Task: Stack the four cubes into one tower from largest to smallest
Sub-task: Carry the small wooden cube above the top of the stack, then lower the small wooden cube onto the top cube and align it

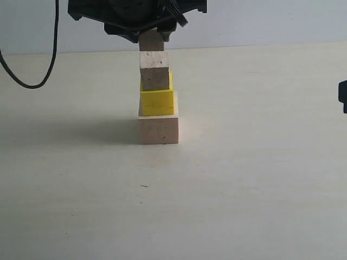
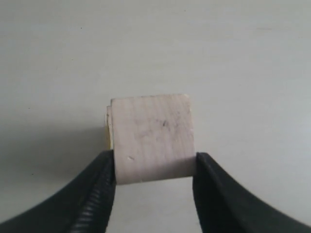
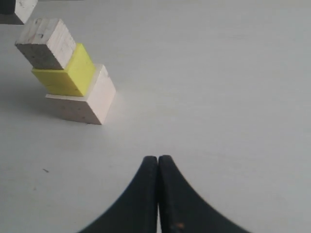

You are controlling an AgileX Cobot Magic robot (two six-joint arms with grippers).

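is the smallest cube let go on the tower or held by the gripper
Held: the left gripper clamps both sides of the smallest cube, directly above the medium cube. Whether it rests on that cube, cannot tell.

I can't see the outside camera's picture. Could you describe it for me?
A black tool holds a small cube right over three stacked cubes: large cube at the bottom, yellow cube, then medium cube. They stand on a pale table.
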